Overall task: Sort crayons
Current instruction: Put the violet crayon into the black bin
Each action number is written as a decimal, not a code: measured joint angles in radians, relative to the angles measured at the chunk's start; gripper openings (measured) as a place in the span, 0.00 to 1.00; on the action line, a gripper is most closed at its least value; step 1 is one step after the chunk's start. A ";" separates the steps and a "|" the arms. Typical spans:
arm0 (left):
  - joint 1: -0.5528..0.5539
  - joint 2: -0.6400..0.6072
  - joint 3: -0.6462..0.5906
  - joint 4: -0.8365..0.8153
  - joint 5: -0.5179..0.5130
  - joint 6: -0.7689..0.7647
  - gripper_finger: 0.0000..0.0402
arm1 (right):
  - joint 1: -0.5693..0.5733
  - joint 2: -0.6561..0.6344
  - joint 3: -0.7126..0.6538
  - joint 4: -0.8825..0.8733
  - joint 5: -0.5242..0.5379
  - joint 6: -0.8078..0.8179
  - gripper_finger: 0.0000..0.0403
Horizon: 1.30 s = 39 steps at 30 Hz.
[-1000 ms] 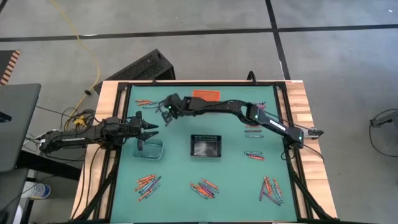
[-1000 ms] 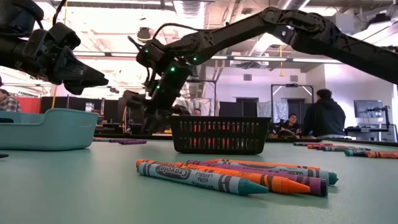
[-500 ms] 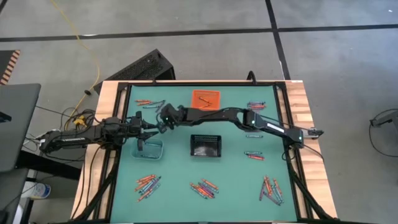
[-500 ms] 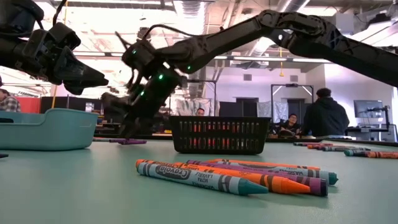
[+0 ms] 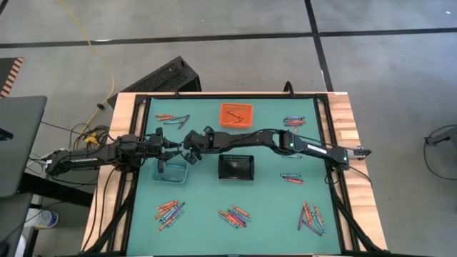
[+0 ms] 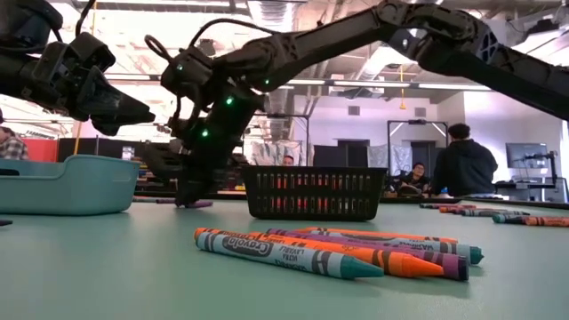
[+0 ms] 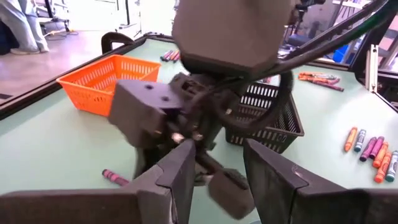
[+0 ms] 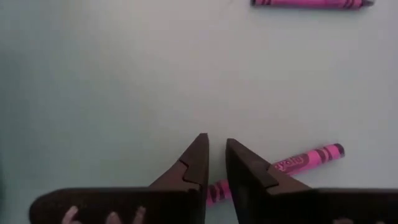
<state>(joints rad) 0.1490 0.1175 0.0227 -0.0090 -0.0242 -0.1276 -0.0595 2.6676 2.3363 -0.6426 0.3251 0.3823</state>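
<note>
Most of the sorting appeared to be still ahead. The crayons (image 5: 235, 215) lay in loose clusters all over the green desk (image 5: 271, 214): one near the front middle, one at the front left (image 5: 169, 210), one at the front right (image 5: 311, 218), a few along the right side (image 5: 293, 178), and small groups at the far left (image 5: 173, 118) and far right (image 5: 293, 121). The orange bin (image 5: 236, 114) held what looked like a crayon or two; what the black basket (image 5: 237, 167) and the pale blue bin (image 5: 171, 170) held could not be made out.

The right end effector (image 8: 214, 163) hung low over the desk between the blue bin and the black basket, its jaws only narrowly parted and grasping nothing, with a pink crayon (image 8: 292, 167) lying just beside its tips and another pink crayon (image 8: 311, 3) farther off. The left end effector (image 7: 214, 171) hovered above the blue bin with its jaws spread and nothing between them.

In the low view, the nearest grey-blue crayon (image 6: 284, 252) carried the readable brand "Crayola"; the pink crayon's wrapper also had print, too blurred to read with certainty
</note>
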 joint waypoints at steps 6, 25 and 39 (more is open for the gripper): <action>0.000 0.001 0.000 0.000 0.000 0.000 0.31 | 0.034 -0.029 -0.002 -0.166 0.003 -0.064 0.19; 0.000 0.000 0.000 0.000 -0.001 0.000 0.31 | 0.014 -0.148 -0.005 -0.288 0.116 -0.126 0.19; 0.000 0.000 0.000 0.000 -0.001 0.000 0.31 | -0.100 -0.173 -0.006 -0.318 -0.103 -0.125 0.19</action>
<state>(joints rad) 0.1490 0.1173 0.0227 -0.0090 -0.0252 -0.1280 -0.1599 2.4945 2.3306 -0.9604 0.2221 0.2575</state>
